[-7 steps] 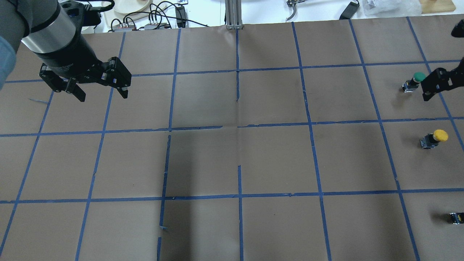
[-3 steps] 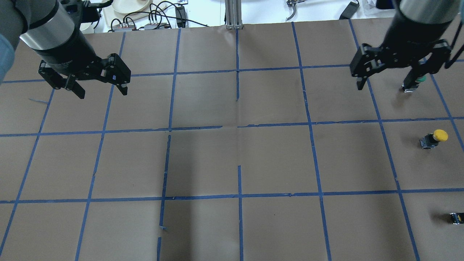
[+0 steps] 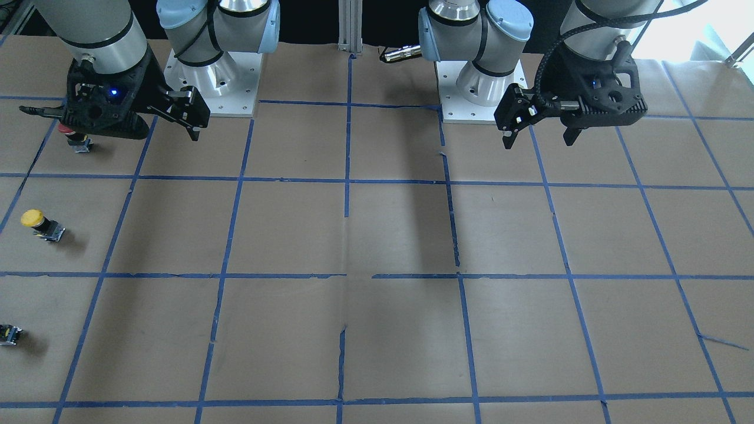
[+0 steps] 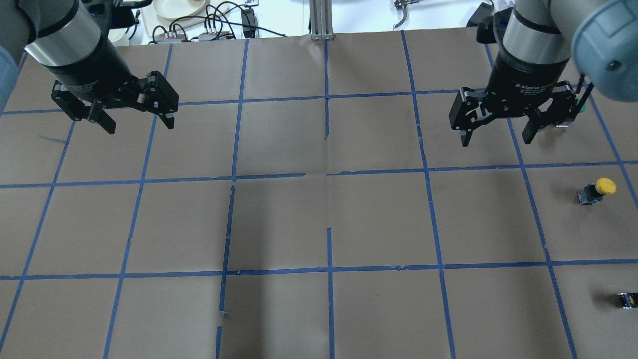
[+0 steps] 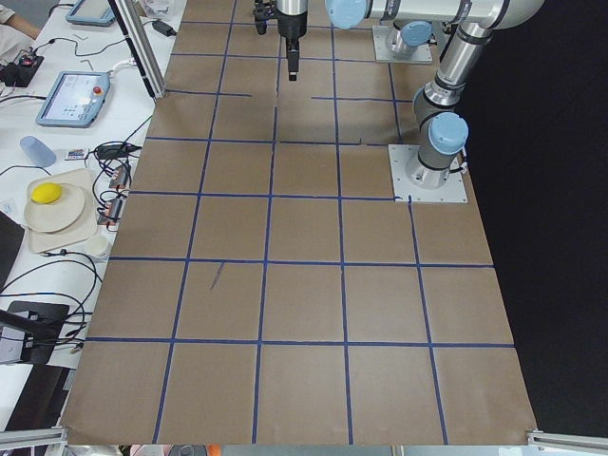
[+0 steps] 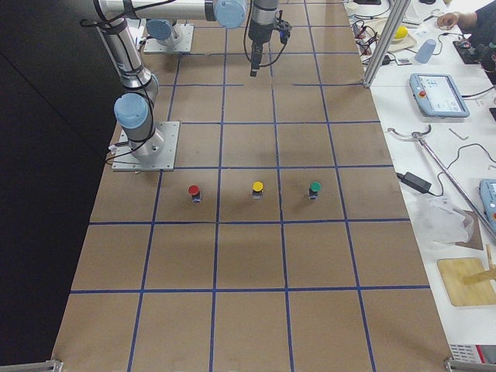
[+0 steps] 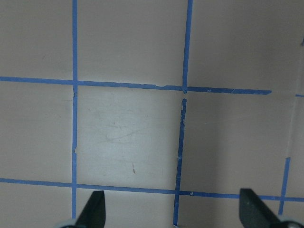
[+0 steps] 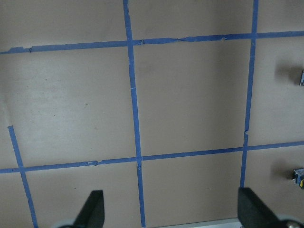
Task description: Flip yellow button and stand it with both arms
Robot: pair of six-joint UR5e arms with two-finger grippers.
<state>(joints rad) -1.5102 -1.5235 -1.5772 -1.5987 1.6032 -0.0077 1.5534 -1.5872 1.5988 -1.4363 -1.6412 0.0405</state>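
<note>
The yellow button (image 4: pixel 598 191) is at the table's right side, apart from both grippers. It also shows in the front-facing view (image 3: pixel 40 226) and in the exterior right view (image 6: pixel 257 189), where its cap seems to be on top. My right gripper (image 4: pixel 496 140) is open and empty, high above the table, up and left of the button in the overhead view; it shows too in the front-facing view (image 3: pixel 135 134) and the right wrist view (image 8: pixel 173 211). My left gripper (image 4: pixel 140 127) is open and empty at the far left (image 3: pixel 539 141) (image 7: pixel 173 211).
A green button (image 6: pixel 315 188) and a red button (image 6: pixel 194 191) flank the yellow one. My right gripper hides most of the green one in the overhead view. A small dark body (image 4: pixel 628 299) sits at the right edge, cut off. Cables and a plate (image 4: pixel 179 7) lie beyond the far edge.
My right arm has swung in from the right edge toward the left and now covers the green button in the overhead view. My left gripper has drifted slightly up. Both stay open.
</note>
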